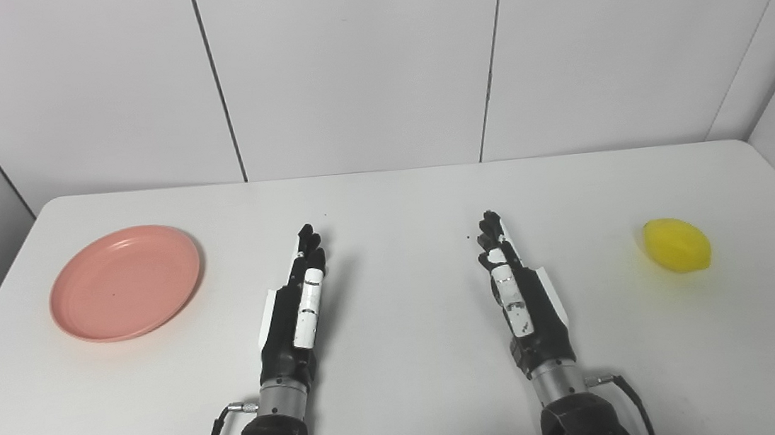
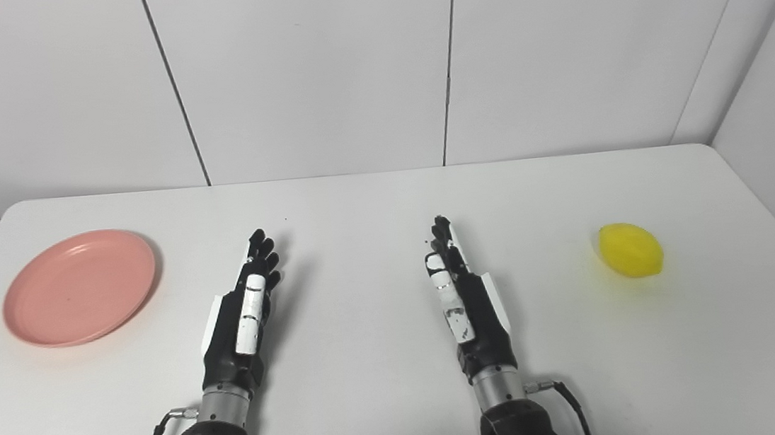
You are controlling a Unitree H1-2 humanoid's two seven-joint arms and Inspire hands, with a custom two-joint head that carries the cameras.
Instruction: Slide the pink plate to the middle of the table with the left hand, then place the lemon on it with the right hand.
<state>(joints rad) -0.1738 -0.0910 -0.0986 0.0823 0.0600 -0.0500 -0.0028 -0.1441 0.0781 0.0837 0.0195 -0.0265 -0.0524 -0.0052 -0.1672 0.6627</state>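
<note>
A pink plate (image 1: 125,281) lies flat and empty on the white table (image 1: 385,196) at the left side. A yellow lemon (image 1: 677,244) lies on the table at the right side. My left hand (image 1: 300,304) rests near the table's middle, to the right of the plate and apart from it, fingers straight and holding nothing. My right hand (image 1: 517,294) rests to the right of centre, well left of the lemon, fingers straight and holding nothing. Both hands point toward the far edge.
White wall panels (image 1: 358,64) stand right behind the table's far edge. The table's left and right edges run close to the plate and the lemon. Black cables (image 1: 213,433) trail from both wrists at the near edge.
</note>
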